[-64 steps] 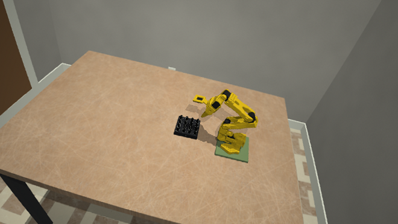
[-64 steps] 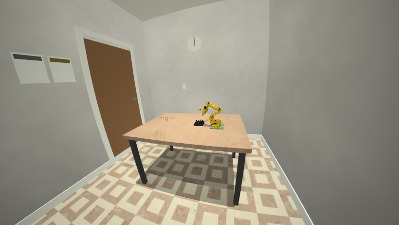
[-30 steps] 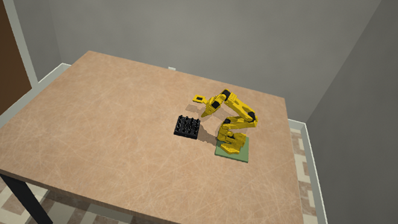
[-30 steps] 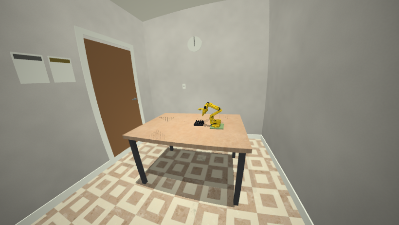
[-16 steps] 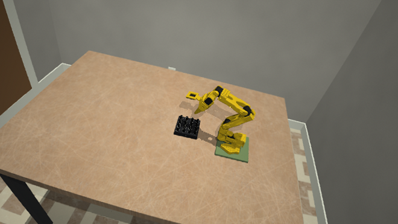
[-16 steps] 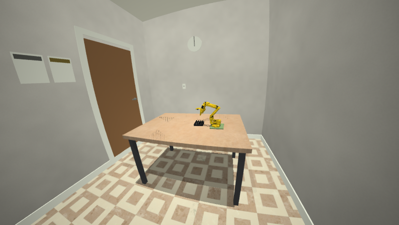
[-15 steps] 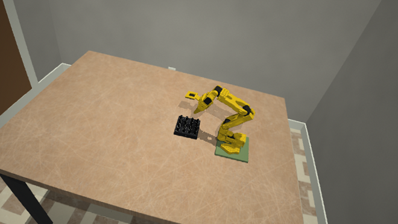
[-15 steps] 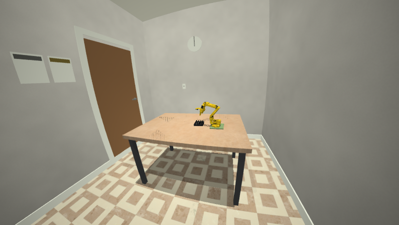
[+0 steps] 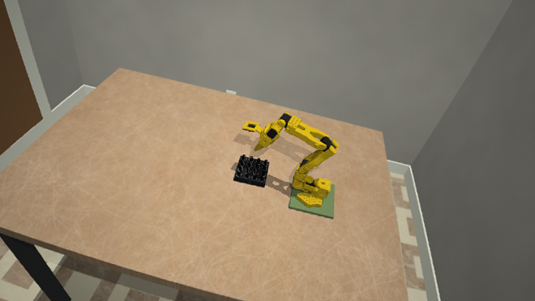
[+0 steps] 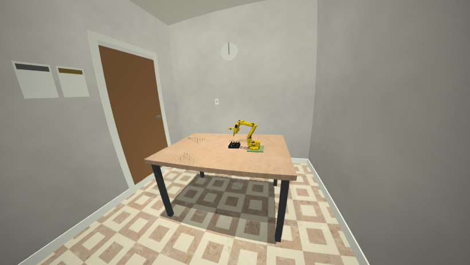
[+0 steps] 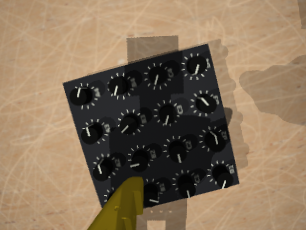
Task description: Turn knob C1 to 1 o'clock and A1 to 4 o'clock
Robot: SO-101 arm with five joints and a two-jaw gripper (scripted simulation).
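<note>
The black knob box (image 9: 251, 170) (image 10: 234, 145) (image 11: 153, 135) lies flat on the table, just left of the arm's base. It carries a square grid of several black knobs with white pointers and tick marks. In the wrist view the box sits tilted and fills the middle of the picture. My gripper (image 9: 255, 141) (image 10: 234, 132) hangs in the air above the far side of the box, touching nothing. It is partly open and empty. In the wrist view only one yellow finger (image 11: 127, 204) shows, its tip over the box's lower left edge. I cannot make out a socket.
The yellow arm stands on a green base plate (image 9: 323, 209) (image 10: 259, 149) right of the box. The wooden table (image 9: 138, 187) (image 10: 223, 161) stretches wide to the left and front. A door is at the left wall.
</note>
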